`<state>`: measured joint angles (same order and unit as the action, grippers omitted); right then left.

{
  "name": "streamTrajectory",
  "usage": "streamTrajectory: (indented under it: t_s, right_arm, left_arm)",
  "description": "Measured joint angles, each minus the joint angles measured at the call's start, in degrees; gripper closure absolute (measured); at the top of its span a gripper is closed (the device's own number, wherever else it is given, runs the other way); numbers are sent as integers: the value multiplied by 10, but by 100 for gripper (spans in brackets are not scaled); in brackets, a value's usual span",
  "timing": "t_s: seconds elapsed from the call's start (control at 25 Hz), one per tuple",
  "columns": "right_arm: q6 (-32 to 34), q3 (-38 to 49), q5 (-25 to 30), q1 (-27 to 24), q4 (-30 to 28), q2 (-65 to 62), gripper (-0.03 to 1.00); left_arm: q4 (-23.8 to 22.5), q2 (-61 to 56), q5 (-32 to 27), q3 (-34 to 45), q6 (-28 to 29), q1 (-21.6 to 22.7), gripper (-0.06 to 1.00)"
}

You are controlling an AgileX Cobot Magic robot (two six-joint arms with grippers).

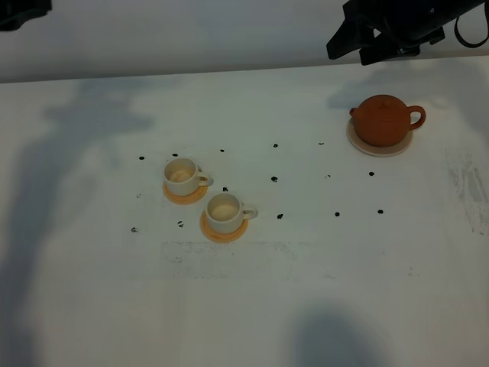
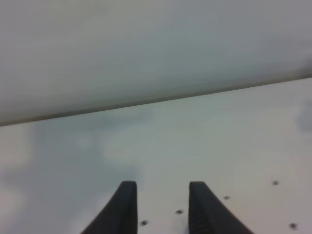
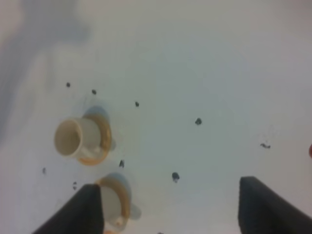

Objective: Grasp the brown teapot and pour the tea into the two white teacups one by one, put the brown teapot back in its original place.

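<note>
right claw (image 3: 169,195) hangs wide open, raised clear of the brown teapot (image 1: 384,120).

Brown teapot (image 1: 382,121) on beige disc (image 1: 378,150) — teacups (image 1: 182,175) upright

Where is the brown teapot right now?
In the exterior high view, the brown teapot sits on the pale beige disc at the far right, well apart from the closest white teacup to its left.
</note>
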<state>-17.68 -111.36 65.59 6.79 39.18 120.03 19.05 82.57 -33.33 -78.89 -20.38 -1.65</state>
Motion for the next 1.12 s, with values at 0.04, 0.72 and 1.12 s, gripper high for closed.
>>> streamTrajectory:
  t_s: [0.04,0.72,1.12]
  right_arm:
    - [0,0,-4,0,-2,0,40]
    - [0,0,-50,0,-64,0,41]
    - [3,0,-50,14,-67,0,41]
  left_arm:
    - [-17,-18,9,23,15,0,69]
    - [-272,-367,-36,301,271,0,69]
    - [-284,-643,-215,388,320,0,69]
